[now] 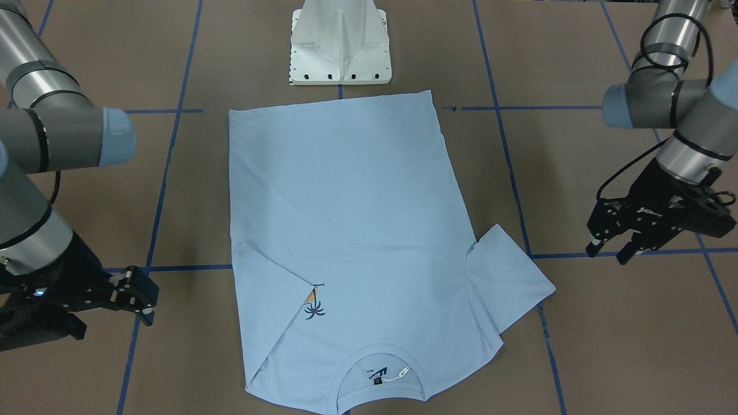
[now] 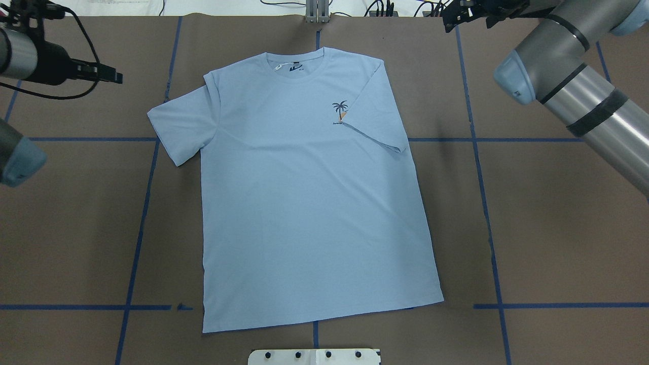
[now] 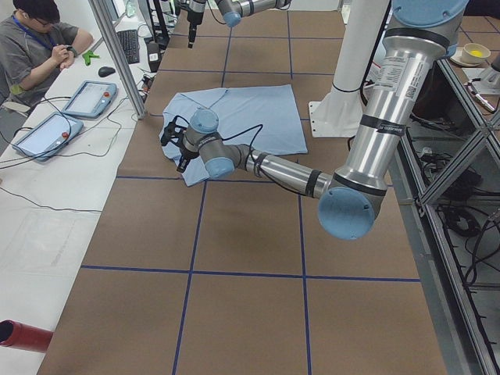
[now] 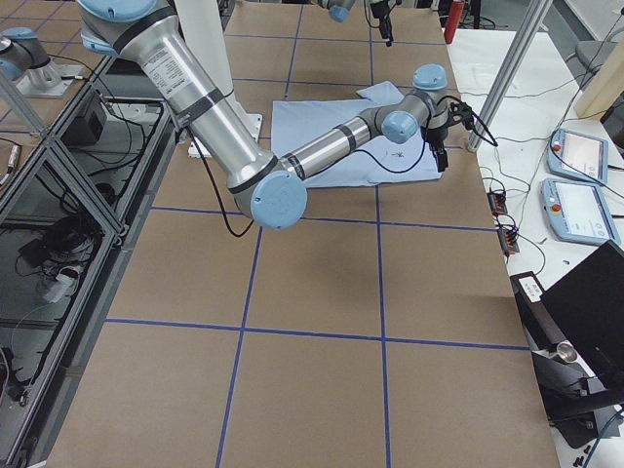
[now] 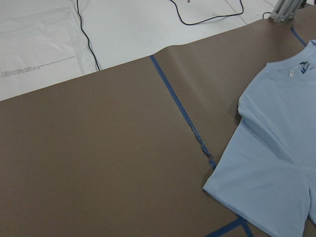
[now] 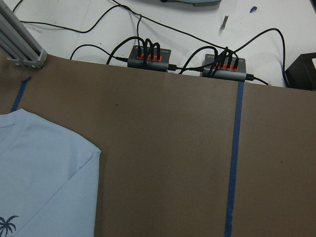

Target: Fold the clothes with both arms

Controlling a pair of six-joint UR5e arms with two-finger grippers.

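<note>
On the brown-papered desk [image 2: 547, 228], the light blue T-shirt [image 2: 304, 203] is lying flat, front up, collar pointing away from the robot's base. The sleeve on the robot's right [image 2: 377, 121] is lying folded over the chest, touching the palm print [image 2: 340, 109]. Left gripper [image 1: 606, 253] and right gripper [image 1: 143, 295] are hanging clear of the shirt, jaws parted, gripping nothing.

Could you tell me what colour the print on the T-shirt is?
The palm print is navy with orange, clearest in the overhead view.
</note>
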